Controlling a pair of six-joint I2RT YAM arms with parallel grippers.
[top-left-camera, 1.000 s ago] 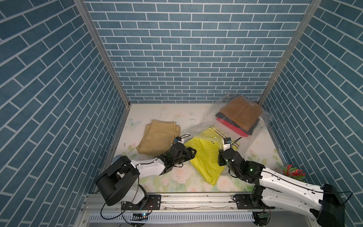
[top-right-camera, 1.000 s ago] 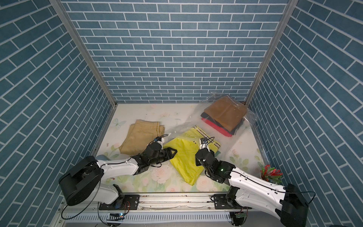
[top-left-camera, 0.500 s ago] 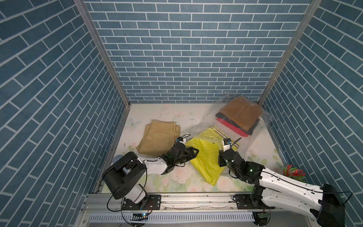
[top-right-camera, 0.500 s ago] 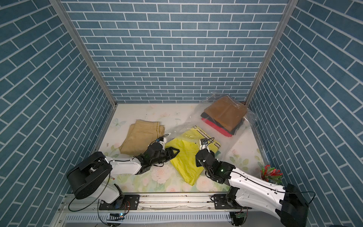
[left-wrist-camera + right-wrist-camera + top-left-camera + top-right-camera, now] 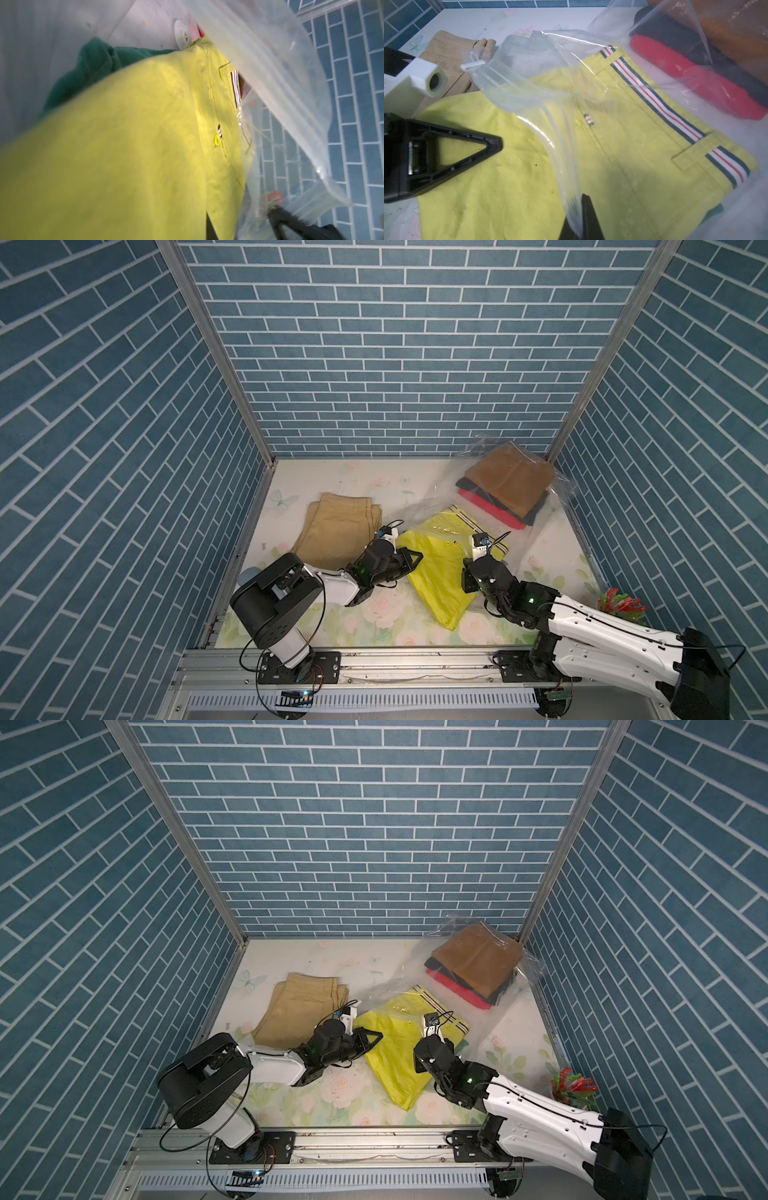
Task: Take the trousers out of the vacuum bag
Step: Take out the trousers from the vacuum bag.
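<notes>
Your left gripper (image 5: 417, 559) was clenched on the near edge of the yellow trousers (image 5: 440, 576). Soft, faintly creased cotton was bunched on either side of the one finger (image 5: 208, 228) visible in the left wrist view. Your right gripper (image 5: 579, 223) was clamped on the plastic bag (image 5: 529, 89), pinching its ribbed zip strip (image 5: 566, 170). The strip curved up and away from those jaws along a clear, glossy, crinkled flap.

The yellow trousers were folded flat into a rough rectangle and lay between the two pairs of jaws. The waist end, beyond the right jaws, sat inside the bag's mouth under the film. The leg end, beside the left jaws, lay outside the bag on the flowered table cover (image 5: 374, 614). The waistband (image 5: 664, 112) carried a woven stripe of navy, white and red, crossed by flat belt loops.

Green trousers (image 5: 87, 66), of a coarser weave, lay under the yellow pair.

Well beyond the right jaws, deep in the bag, you had a folded stack: brown trousers (image 5: 509, 483) on top, black trousers (image 5: 536, 512) beneath and red trousers (image 5: 490, 510) lowest.

Khaki trousers (image 5: 338, 526), folded, with stitched seams, lay outside the bag. They were just beside the left gripper, on the side away from the yellow pair.
</notes>
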